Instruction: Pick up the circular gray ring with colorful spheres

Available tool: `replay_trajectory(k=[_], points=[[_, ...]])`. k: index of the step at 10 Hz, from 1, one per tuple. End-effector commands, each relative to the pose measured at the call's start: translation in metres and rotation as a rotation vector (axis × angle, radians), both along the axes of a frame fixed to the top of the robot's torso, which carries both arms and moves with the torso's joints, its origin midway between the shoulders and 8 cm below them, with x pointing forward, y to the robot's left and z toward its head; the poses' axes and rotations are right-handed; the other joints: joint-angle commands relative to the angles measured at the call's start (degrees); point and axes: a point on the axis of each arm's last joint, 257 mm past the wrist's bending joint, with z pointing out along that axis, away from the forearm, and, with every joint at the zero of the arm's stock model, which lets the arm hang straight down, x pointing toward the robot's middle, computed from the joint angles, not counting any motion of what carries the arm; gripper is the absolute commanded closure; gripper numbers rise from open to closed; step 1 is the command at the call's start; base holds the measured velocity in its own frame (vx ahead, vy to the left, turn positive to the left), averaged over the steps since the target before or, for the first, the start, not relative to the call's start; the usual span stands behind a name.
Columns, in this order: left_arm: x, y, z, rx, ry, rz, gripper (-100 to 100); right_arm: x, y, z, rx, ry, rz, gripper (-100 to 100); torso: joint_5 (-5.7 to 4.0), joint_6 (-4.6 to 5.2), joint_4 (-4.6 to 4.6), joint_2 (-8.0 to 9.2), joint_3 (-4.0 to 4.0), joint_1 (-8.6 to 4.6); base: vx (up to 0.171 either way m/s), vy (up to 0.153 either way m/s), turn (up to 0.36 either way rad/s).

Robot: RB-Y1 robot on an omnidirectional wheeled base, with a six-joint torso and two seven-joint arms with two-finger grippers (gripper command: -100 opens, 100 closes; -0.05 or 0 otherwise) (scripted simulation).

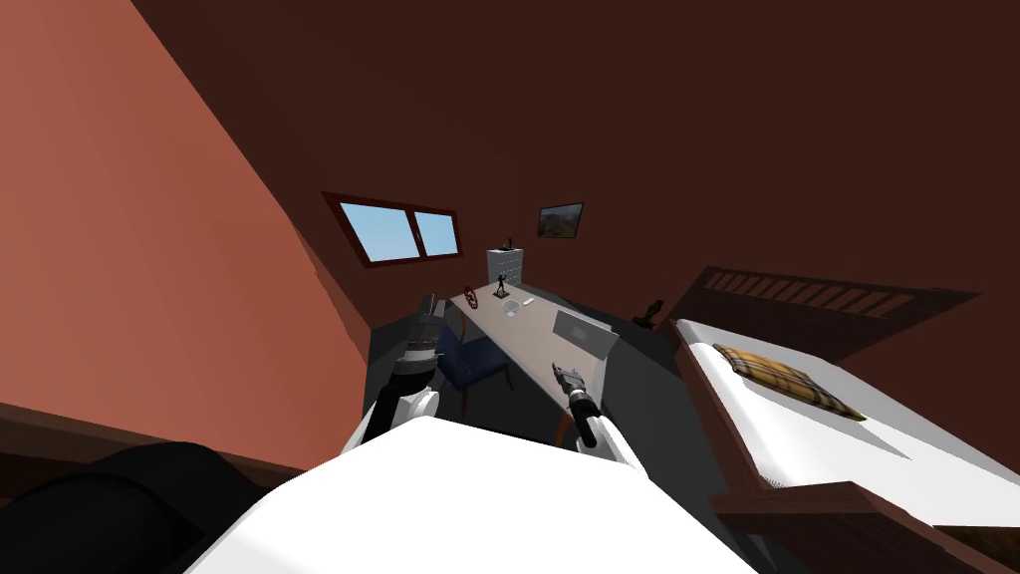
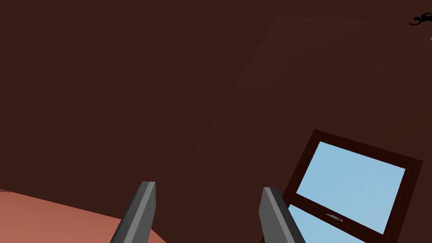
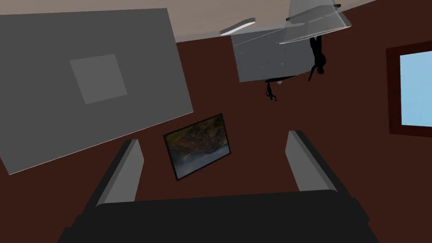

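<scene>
Ring [image 1: 470,296] on desk [image 1: 528,337], 10 o'clock of right gripper [image 3: 214,137]. Left gripper [image 2: 207,186] and right: fingers spread, empty.

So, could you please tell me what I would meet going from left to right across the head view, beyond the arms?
window → small reddish ring → white drawer unit → framed picture → dark figure → patterned pillow

Dim sharp render, bright window [image 1: 398,231], splayed edges
</scene>
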Motion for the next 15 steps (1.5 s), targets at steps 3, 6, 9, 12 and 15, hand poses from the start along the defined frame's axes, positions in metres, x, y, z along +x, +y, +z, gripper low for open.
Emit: replay_trajectory(k=[3, 6, 9, 12, 15], points=[[0.000, 0.000, 0.000, 0.000, 0.000, 0.000, 0, -0.008, -0.017, -0.040, -0.166, 0.092, 0.011, -100, -0.01, 0.00, 0.00, 0.01, 0.00, -0.02, 0.030, 0.038, 0.006], [0.000, 0.000, 0.000, 0.000, 0.000, 0.000, 0, -0.014, -0.034, -0.064, -0.309, 0.160, 0.022, -100, 0.00, 0.00, -0.01, -0.05, -0.03, 0.01, 0.042, 0.045, 0.009], [0.000, 0.000, 0.000, 0.000, 0.000, 0.000, 0, -0.019, -0.045, -0.078, -0.392, 0.198, 0.033, -100, -0.01, 0.00, 0.01, 0.01, 0.01, -0.04, 0.027, 0.030, 0.010], [0.000, 0.000, 0.000, 0.000, 0.000, 0.000, 0, -0.026, -0.064, -0.096, -0.526, 0.259, 0.046, -100, -0.01, 0.00, 0.01, 0.02, 0.01, -0.07, 0.028, 0.025, 0.013], [0.000, 0.000, 0.000, 0.000, 0.000, 0.000, 0, -0.032, -0.082, -0.109, -0.647, 0.311, 0.059, -100, 0.00, 0.00, 0.00, -0.04, -0.02, -0.02, 0.040, 0.032, 0.021]])
